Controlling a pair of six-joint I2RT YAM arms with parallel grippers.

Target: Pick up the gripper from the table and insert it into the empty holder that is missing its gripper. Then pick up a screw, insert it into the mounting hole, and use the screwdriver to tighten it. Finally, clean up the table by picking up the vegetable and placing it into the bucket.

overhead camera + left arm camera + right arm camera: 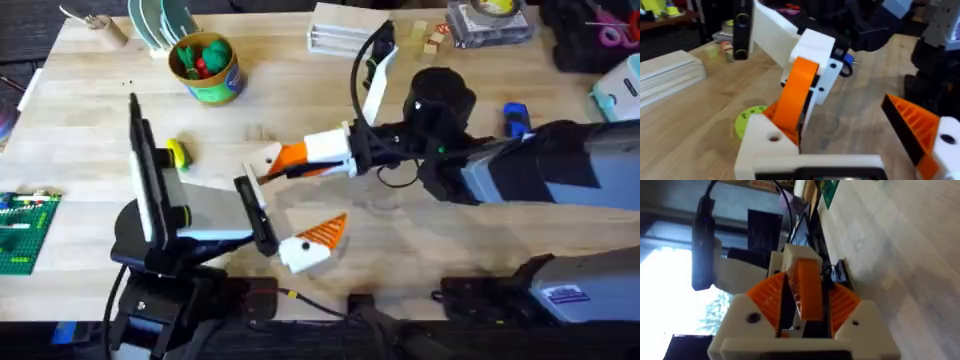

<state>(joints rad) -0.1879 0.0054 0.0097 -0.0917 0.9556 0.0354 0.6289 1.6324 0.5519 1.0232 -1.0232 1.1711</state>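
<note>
The orange ribbed gripper (289, 156) (795, 95) (807, 292) is pinched in my right gripper (312, 158) (805, 305), which reaches in from the right. Its base sits in the white holder (265, 160) (765, 142), the far finger of my left gripper (292, 198) (845, 142). The left gripper stands open, and its other finger carries an orange pad (325, 232) (917, 127). The yellow vegetable (177, 152) lies on the table to the left. The bucket (207, 68) stands at the back left with green and red toys in it. The blue screwdriver (515, 118) peeks out behind the right arm.
A lime-green disc (750, 120) lies on the table under the joined grippers. A green studded plate (25, 230) sits at the left edge. Plates in a rack (160, 20), a white box (345, 30) and a clear case (490, 20) line the back.
</note>
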